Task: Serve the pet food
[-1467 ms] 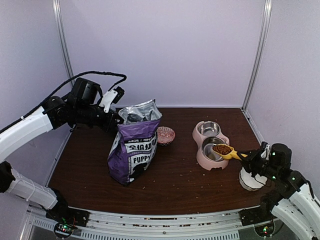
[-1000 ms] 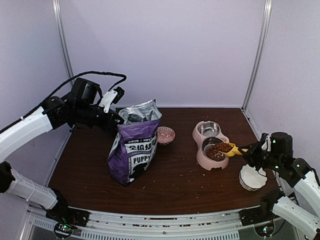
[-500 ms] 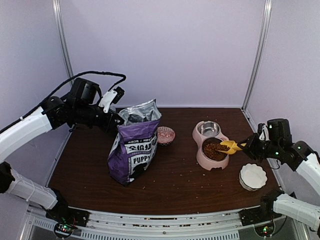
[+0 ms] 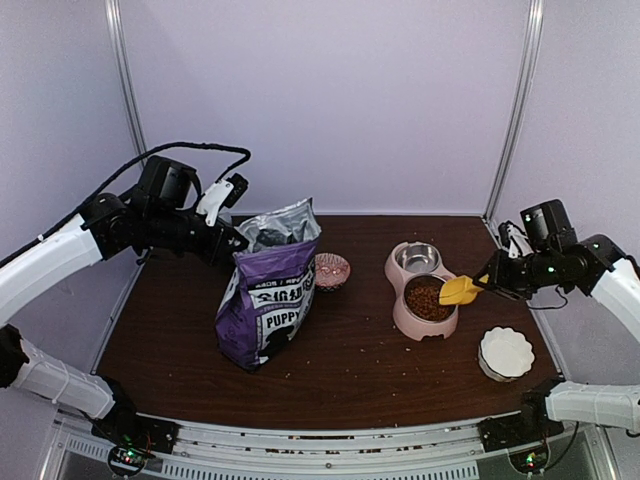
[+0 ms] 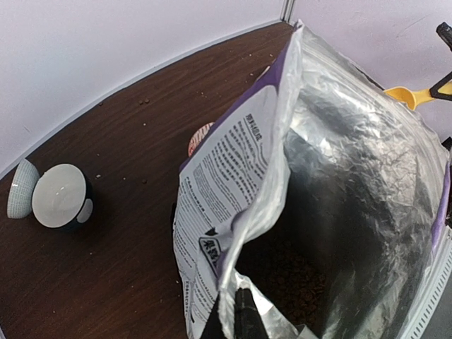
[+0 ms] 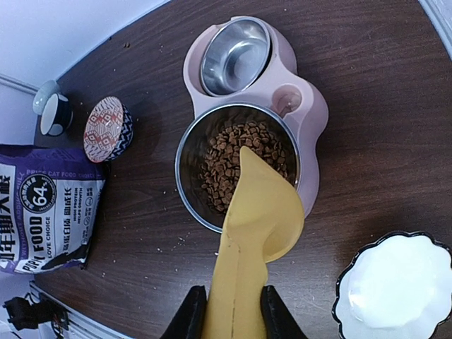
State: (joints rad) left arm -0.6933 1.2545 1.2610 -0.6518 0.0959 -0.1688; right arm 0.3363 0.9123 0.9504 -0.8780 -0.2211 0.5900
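**Pet food in the feeder's near bowl, both tools clenched**

Your left tool (image 4: 228,240) is clenched on the top edge of the purple bag (image 4: 268,300). In the left wrist view its fingertips pinch the foil lip, and the bag's mouth gapes open just ahead of them. The bag stands upright on the brown surface (image 4: 350,370), directly under that tool. Just past the bag from that tool, a small patterned bowl (image 4: 331,270) rests on the surface beside the bag's right edge.

Further right is the pink feeder (image 4: 398,320) with two steel bowls. The pet food (image 4: 425,297) lies as a brown heap in the near bowl, straight ahead of your right tool (image 4: 492,284).

That tool is grasping the handle of the yellow scoop (image 4: 460,291), holding it above the surface. The scoop's head tips down over the right rim of the filled bowl. A white dish (image 4: 505,352) sits on the surface below your right tool, apart from the feeder.
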